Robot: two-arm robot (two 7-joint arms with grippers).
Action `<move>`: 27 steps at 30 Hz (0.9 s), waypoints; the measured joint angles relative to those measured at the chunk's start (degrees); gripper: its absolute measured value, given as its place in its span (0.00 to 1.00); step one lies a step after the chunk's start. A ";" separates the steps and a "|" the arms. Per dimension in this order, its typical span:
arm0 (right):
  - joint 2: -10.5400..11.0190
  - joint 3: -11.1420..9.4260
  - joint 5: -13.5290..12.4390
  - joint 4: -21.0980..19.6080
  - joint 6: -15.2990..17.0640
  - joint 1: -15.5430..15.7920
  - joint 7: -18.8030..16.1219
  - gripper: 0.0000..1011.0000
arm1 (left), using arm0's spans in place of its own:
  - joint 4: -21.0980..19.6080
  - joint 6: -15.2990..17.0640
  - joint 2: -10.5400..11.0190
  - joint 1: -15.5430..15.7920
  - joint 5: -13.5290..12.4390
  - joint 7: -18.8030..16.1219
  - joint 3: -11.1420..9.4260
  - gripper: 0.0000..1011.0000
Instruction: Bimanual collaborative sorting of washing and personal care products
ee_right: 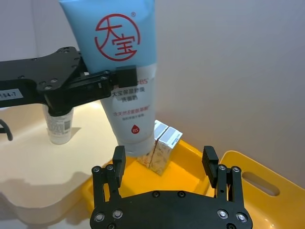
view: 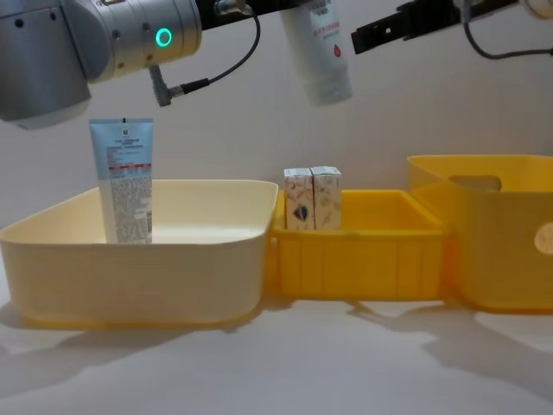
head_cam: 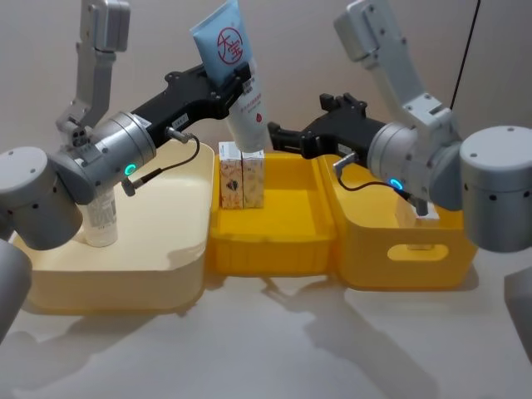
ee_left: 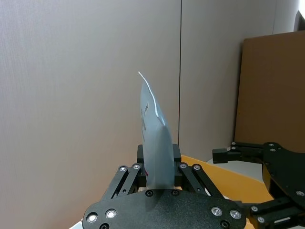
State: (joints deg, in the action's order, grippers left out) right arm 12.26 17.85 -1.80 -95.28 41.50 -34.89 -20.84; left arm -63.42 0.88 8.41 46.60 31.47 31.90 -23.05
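My left gripper (head_cam: 235,83) (ee_left: 158,156) is shut on a pale blue squeeze tube (head_cam: 234,79) (ee_right: 121,71) (view: 319,52) with a red round logo. It holds the tube cap down, high above the join of the cream and yellow bins. Two small printed cartons (head_cam: 242,179) (view: 313,198) (ee_right: 162,145) stand upright in the middle yellow tray (head_cam: 274,245), below the tube. A second pale blue tube (view: 125,181) (head_cam: 100,220) with a red band stands in the cream bin (head_cam: 166,249). My right gripper (head_cam: 281,135) (ee_right: 164,160) is open, close to the right of the held tube's lower end and apart from it.
A taller yellow bin (head_cam: 399,258) (view: 492,233) with a handle slot stands at the right, touching the middle tray. The three containers sit in a row near the back wall. Bare table lies in front of them.
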 joint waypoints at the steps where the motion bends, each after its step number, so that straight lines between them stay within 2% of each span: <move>1: -0.04 0.25 0.03 0.21 0.02 -0.20 -0.26 0.99 | -0.05 0.01 0.05 -0.03 0.04 -0.07 -0.07 0.27; 14: 0.38 2.33 0.02 1.57 0.97 -1.77 -2.78 0.99 | -0.16 0.07 0.32 0.52 0.23 -0.35 -0.94 0.27; 27: -0.48 3.92 1.17 5.29 -0.97 -3.98 -2.75 0.99 | -1.02 0.67 0.80 0.77 0.53 -0.46 -1.79 0.27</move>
State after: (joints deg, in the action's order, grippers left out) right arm 11.78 21.76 -0.62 -89.99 40.53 -38.87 -23.59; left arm -64.44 1.55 9.21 47.37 32.01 31.44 -24.84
